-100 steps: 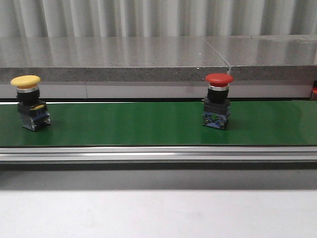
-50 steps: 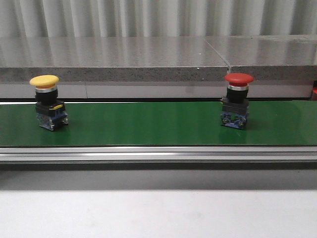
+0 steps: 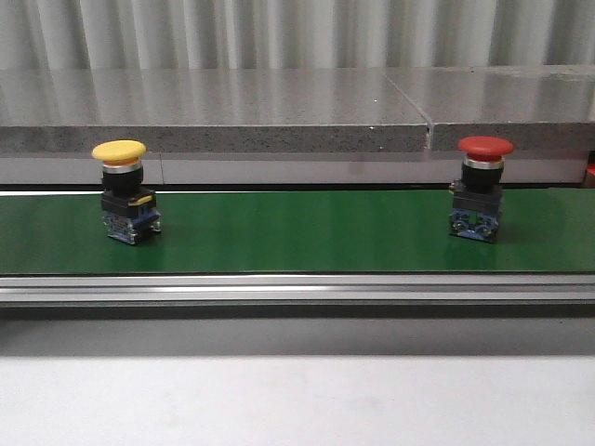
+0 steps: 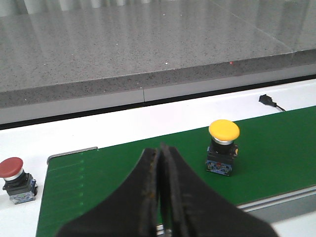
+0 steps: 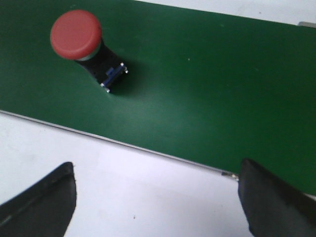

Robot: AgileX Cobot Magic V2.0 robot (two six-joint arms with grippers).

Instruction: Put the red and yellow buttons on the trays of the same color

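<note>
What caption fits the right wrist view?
Open right gripper hovers beside the green conveyor belt carrying an upright red mushroom-head push button.

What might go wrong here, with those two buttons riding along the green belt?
The red button is already near the right end of the green belt; if the belt keeps carrying it, it may pass beyond reach. The right hand is open but off to the side of it, not around it. The left hand is shut, so it must open before it can take the yellow button. Both stand tall on small bases and might tip when nudged.
</note>
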